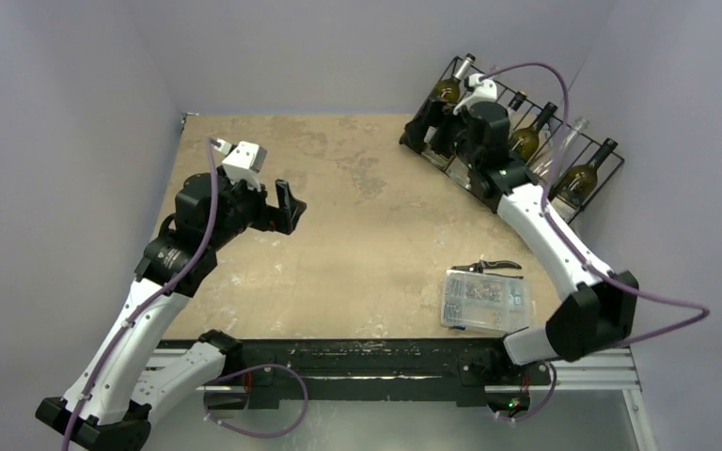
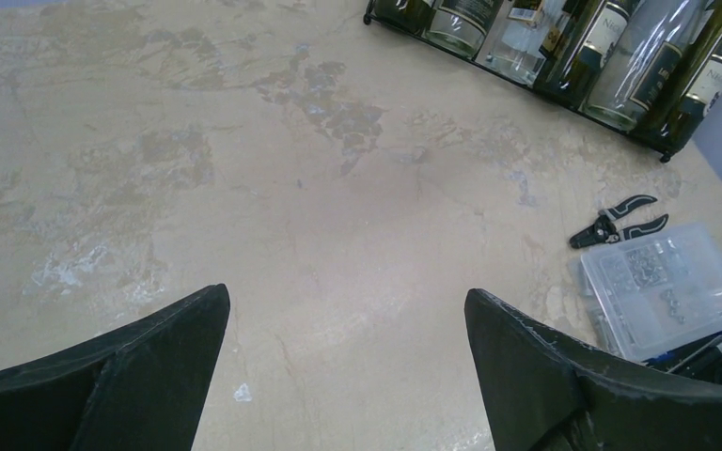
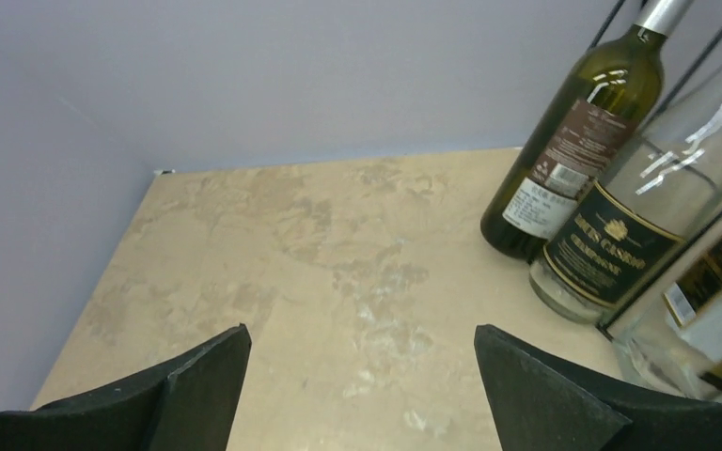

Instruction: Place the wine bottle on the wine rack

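Black wedge fingers (image 3: 183, 395) — glossy green bottle (image 3: 588, 132)

Robotics lab test cell, by the look of it — plain lavender-grey partition walls (image 1: 338, 47) boxing in a worn, stained beige tabletop (image 1: 357, 216). White-and-black robot arms (image 1: 545, 235) bolted to a black metal rail (image 1: 376, 362) at the near edge, purple cables (image 1: 663, 310) trailing — clear plastic parts box (image 1: 485, 301) and black-handled pliers (image 1: 492, 267) beside them.

Table (image 1: 357, 216) middle open; wine rack (image 1: 437, 150), box (image 1: 485, 301) right.
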Available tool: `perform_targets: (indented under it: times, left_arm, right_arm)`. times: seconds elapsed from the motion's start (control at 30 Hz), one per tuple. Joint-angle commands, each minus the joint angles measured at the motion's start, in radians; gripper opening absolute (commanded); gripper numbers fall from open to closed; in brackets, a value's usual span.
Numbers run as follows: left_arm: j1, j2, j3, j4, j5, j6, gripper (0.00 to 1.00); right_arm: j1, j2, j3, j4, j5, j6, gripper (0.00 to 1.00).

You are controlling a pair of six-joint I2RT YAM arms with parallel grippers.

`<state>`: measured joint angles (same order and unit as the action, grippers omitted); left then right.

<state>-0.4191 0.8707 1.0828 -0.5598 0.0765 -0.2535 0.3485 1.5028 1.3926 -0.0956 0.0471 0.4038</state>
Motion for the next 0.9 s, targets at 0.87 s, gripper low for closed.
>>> perform_targets:
  times: [0.87]
  left_arm:
    - [0.006,-0.582,-0.005,0.237,0.026,0.076,0.97]
  right_arm:
    - [-0.017,-1.089,-0.137,-0.285,0.104,-0.191,0.99]
